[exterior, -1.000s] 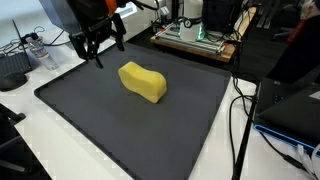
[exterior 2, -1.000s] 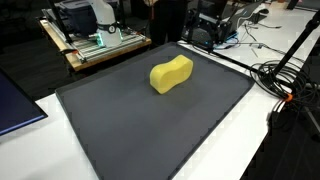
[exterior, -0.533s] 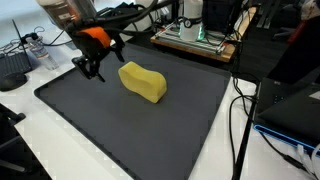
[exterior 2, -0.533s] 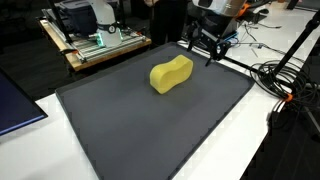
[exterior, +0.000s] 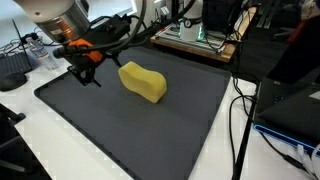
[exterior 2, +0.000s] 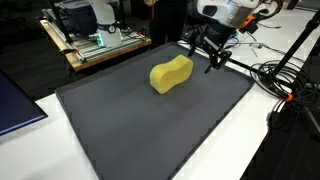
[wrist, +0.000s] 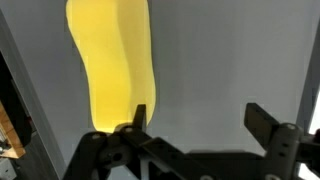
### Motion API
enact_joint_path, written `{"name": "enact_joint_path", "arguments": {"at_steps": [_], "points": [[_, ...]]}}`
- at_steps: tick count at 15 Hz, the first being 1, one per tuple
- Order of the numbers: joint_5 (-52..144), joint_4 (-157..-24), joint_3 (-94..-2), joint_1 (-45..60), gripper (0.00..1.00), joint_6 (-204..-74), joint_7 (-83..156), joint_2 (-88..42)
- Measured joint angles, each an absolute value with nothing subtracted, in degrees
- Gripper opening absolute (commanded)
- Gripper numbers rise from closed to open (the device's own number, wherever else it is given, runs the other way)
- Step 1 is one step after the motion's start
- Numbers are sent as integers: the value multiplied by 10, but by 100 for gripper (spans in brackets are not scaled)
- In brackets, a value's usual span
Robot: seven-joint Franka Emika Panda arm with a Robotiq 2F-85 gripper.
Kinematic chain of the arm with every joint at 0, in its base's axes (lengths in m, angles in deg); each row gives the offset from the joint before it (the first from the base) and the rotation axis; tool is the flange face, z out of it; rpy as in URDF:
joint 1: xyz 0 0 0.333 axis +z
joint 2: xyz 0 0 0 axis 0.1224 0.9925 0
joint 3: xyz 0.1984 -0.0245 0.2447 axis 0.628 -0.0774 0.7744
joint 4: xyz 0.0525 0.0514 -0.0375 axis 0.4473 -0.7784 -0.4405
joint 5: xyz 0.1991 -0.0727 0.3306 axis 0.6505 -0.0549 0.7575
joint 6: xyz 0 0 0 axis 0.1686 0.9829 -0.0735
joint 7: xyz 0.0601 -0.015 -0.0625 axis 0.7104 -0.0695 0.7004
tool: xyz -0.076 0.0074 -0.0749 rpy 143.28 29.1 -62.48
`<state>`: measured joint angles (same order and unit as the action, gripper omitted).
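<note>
Jaws wide open, holding nothing, hovering above the mat [exterior: 120, 130] at the sponge's end. Yellow sponge [exterior: 142, 82] lies flat on the dark mat on the tabletop, roughly mid-mat toward the far edge. In an exterior view the jaws sit at 9 o'clock of the sponge; seen across, at 2 o'clock of the sponge [exterior 2: 171, 74]. Wrist view: sponge [wrist: 110, 65] at 11 o'clock, one finger [wrist: 138, 118] overlapping its near end. Can't tell if they touch.
</note>
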<state>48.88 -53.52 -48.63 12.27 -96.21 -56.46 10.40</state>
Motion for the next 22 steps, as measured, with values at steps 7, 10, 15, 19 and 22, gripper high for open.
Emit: {"name": "enact_joint_path", "arguments": {"at_steps": [7, 10, 15, 19, 22], "points": [[490, -516, -496, 81, 100, -960, -566, 114], [490, -523, -496, 67, 100, -959, -566, 117], [490, -545, -493, 68, 100, -959, -566, 116], [490, -554, -484, 89, 100, -960, -565, 115], [490, -564, -478, 111, 100, -963, -565, 111]]}}
